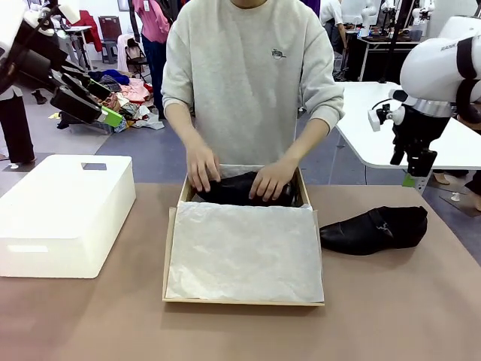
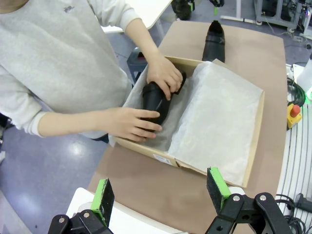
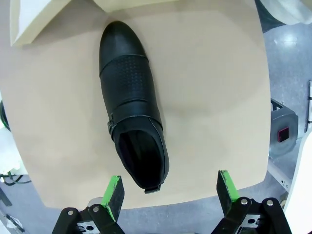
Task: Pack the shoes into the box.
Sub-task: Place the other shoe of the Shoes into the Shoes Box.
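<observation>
The brown cardboard box [image 1: 171, 252] lies open mid-table, lined with white tissue paper [image 1: 244, 252]. At its far end one black shoe [image 1: 239, 188] lies inside, with both of the person's hands [image 1: 203, 167] on it. The second black shoe [image 1: 376, 228] lies on the table right of the box, toe toward it. My right gripper [image 3: 168, 192] hangs open above that shoe's heel end [image 3: 141, 165], clear of it. My left gripper [image 2: 163, 192] is open and raised at the left, looking down on the box [image 2: 256, 139] and the held shoe [image 2: 157, 97].
A white plastic bin [image 1: 64, 210] stands on the table's left. A white table [image 1: 391, 128] lies behind the right arm. The person stands at the far edge. Bare tabletop [image 1: 240, 331] runs along the front.
</observation>
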Robot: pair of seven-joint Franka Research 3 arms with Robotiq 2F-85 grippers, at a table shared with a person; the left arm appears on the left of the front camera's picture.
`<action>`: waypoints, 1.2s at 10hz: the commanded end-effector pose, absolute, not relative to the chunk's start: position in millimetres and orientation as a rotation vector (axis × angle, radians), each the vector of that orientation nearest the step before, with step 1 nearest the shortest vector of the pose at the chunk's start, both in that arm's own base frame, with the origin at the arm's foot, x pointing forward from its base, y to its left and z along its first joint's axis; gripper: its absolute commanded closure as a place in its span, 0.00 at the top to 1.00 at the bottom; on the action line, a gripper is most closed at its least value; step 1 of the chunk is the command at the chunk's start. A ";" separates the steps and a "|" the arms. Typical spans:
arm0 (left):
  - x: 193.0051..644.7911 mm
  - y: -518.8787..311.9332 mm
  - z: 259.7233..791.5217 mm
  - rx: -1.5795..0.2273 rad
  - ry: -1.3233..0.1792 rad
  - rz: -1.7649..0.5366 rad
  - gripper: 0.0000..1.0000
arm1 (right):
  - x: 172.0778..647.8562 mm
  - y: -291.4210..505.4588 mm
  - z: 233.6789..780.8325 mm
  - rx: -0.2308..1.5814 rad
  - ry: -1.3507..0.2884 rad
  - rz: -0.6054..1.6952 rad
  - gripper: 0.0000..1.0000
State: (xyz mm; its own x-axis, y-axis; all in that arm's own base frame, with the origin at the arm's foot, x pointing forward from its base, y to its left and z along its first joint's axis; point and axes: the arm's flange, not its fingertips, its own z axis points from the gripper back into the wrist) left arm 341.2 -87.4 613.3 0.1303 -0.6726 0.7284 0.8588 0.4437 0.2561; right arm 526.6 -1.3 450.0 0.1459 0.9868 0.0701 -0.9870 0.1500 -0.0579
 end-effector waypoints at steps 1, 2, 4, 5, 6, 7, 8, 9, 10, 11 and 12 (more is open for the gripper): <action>341.9 -85.8 611.8 -0.262 -0.908 -1.147 1.00 | 531.9 -12.0 437.5 0.003 -0.126 1.464 1.00; 341.9 -85.8 611.8 -0.262 -0.908 -1.147 1.00 | 534.6 -13.6 429.8 0.007 -0.128 1.480 1.00; 341.9 -85.8 611.8 -0.262 -0.908 -1.147 1.00 | 540.4 -12.7 418.8 0.031 -0.119 1.455 1.00; 341.9 -85.8 611.8 -0.262 -0.908 -1.147 1.00 | 541.3 -10.4 417.6 0.033 -0.113 1.445 1.00; 341.9 -85.8 611.8 -0.262 -0.908 -1.147 1.00 | 537.2 -9.6 420.7 0.019 -0.087 1.445 1.00; 341.9 -85.8 611.8 -0.262 -0.908 -1.147 1.00 | 537.2 -9.6 420.7 0.019 -0.087 1.445 1.00; 341.9 -85.8 611.8 -0.262 -0.908 -1.147 1.00 | 537.2 -9.6 420.7 0.019 -0.087 1.445 1.00; 341.9 -85.8 611.8 -0.262 -0.908 -1.147 1.00 | 537.2 -9.6 420.7 0.019 -0.087 1.445 1.00; 341.9 -85.8 611.8 -0.262 -0.908 -1.147 1.00 | 537.2 -9.6 420.7 0.019 -0.087 1.445 1.00; 341.9 -85.8 611.8 -0.262 -0.908 -1.147 1.00 | 537.2 -9.6 420.7 0.019 -0.087 1.445 1.00; 341.9 -85.8 611.8 -0.262 -0.908 -1.147 1.00 | 537.2 -9.6 420.7 0.019 -0.087 1.445 1.00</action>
